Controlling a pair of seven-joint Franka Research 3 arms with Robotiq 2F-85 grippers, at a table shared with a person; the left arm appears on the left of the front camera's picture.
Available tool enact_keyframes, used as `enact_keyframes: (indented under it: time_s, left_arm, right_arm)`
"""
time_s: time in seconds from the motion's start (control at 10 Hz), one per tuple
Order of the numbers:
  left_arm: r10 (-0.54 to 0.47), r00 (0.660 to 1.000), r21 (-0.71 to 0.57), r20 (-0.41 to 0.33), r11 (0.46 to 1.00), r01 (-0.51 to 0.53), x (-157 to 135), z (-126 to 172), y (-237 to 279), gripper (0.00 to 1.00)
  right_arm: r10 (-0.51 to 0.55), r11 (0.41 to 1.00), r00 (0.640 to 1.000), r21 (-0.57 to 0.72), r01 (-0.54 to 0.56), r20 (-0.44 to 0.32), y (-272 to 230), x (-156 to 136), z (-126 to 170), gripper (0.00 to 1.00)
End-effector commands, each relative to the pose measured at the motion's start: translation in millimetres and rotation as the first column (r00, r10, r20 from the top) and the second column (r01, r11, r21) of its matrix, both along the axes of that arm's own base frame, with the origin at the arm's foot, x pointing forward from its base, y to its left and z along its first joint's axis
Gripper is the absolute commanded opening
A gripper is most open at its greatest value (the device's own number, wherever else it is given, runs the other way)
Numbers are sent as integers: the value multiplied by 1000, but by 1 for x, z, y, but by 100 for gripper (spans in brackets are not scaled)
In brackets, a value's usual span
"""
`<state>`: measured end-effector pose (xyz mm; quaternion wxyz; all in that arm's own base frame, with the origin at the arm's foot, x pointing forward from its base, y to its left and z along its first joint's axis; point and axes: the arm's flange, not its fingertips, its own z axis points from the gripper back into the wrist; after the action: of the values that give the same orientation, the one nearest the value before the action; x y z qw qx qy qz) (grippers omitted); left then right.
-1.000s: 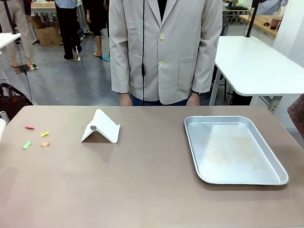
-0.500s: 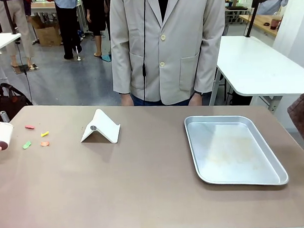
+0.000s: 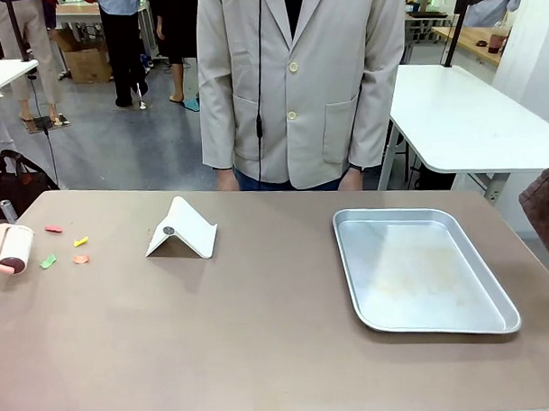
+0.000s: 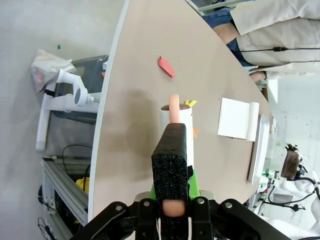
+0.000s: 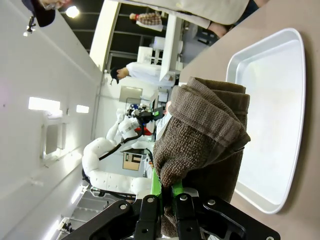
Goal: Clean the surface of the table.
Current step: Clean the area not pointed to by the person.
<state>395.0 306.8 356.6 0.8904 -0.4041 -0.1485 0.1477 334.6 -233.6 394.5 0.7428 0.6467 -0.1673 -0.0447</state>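
Front view: the table (image 3: 261, 332) spans the whole width, with a person (image 3: 297, 87) standing at its far side. A tray (image 3: 425, 215) lies on its right half and a folded white card (image 3: 181, 229) stands left of centre. Four coloured scraps (image 3: 81, 259) lie near the left end, and a roller (image 3: 13, 248) sits just beside the green one. A brown cloth (image 3: 547, 209) shows at the right edge.

Left wrist view: the left gripper (image 4: 172, 150) is clenched on the roller's pink handle, with the white roll (image 4: 184, 125) low over the table (image 4: 140, 100) near a red scrap (image 4: 166, 66).

Right wrist view: the right gripper (image 5: 167, 192) is clamped on the cloth (image 5: 205, 135), bunched beside the tray (image 5: 295, 100)
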Motion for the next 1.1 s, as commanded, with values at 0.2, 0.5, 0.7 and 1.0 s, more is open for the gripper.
enact_keyframes:
  time_s: [0.2,0.5,0.7,1.0]
  left_arm:
    - [1,999,53,-36,999,0,8,-17,-27,23]
    - [-16,998,72,-66,997,21,14,-25,-37,23]
    - [-27,995,83,-91,996,34,20,-31,-47,23]
    - [-79,990,77,-121,993,88,34,-34,-77,23]
  right_arm:
    - [4,1000,1000,15,-4,10,0,-3,3,9]
    - [4,1000,1000,15,-4,10,0,-3,3,9]
    - [4,1000,1000,15,-4,10,0,-3,3,9]
    - [4,1000,1000,15,-4,10,0,-3,3,9]
